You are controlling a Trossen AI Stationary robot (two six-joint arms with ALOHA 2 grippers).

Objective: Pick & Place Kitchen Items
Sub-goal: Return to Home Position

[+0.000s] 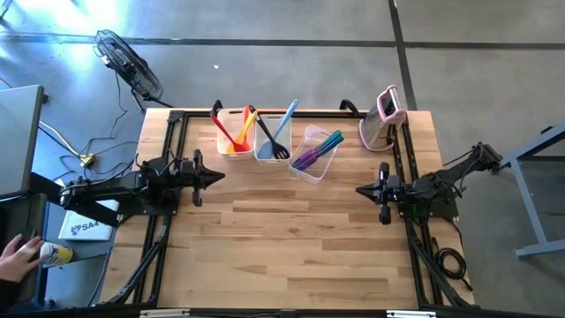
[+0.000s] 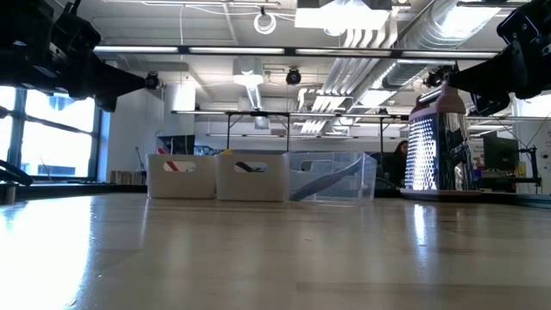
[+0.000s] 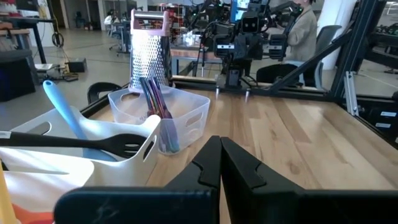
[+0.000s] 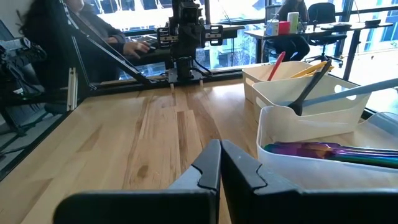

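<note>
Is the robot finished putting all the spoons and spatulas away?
Looks nearly finished. Done: the utensils stand in the three bins. In hand: nothing; the left gripper and right gripper are shut and empty at the table's sides. Left: no utensil lies loose on the table.

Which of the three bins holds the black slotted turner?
The middle white bin: the black slotted turner stands in it beside a light blue spatula. The left white bin and the transparent bin hold none.
</note>
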